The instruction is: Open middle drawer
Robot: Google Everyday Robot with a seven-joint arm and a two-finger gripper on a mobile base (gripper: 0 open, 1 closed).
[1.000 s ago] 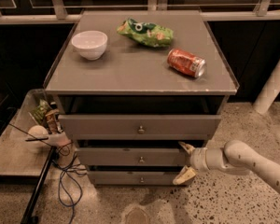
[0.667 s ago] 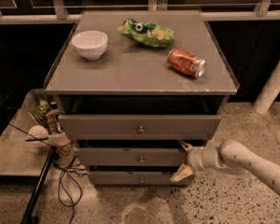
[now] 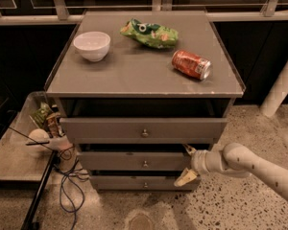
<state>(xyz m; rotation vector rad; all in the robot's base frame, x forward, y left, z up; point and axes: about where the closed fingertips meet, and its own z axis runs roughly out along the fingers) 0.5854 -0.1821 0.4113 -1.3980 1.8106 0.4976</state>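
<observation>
The middle drawer is the second of three grey fronts in the cabinet, below the worktop and near the floor. It is narrower than the top drawer and wider than the bottom drawer. Each of the three fronts has one small round metal knob at its centre, and the middle one's knob is untouched.

The claw is at the right end of the middle drawer, reaching in from the right on a pale arm. Its two fingers are spread apart, one by the front's upper right corner and one by its lower right corner, so the end of the front lies between them. Whether either finger touches the front cannot be told.

Three things sit well apart on the grey worktop:
- one white bowl, upright at the far left
- one green chip bag, lying at the far middle
- one red soda can, on its side to the right

The floor is speckled stone. Left of the cabinet a low tray holds a clutter of small items, and dark cables trail down beside it. One white post slants up at the right. Behind the cabinet a pale rail runs across a dark wall.
</observation>
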